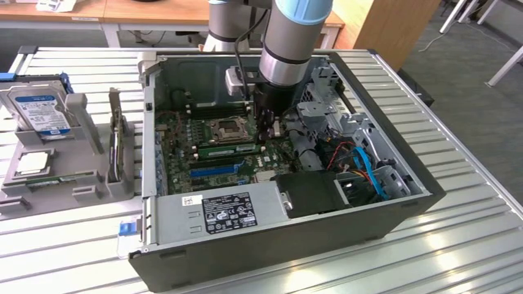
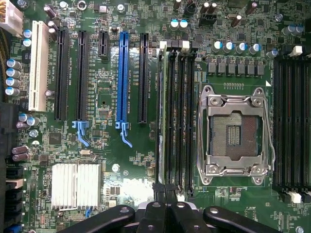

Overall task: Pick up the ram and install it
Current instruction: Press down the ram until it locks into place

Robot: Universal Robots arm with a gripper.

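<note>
Ram [image 1: 230,149] lying in a motherboard [image 1: 204,162] slot, jaws clenched above it.
In the exterior view it sits at 6 o'clock of the processor socket [image 1: 225,130]; the jaws grasp nothing.

Arm [image 1: 286,43]: silver-grey tube, light blue joint cap, black band. Black cable alongside. Gripper [image 2: 167,213]: black, rounded linkage pieces with round pivots.

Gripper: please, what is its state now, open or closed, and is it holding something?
Gripper: closed, low over the motherboard by the memory slots; it holds nothing.
</note>
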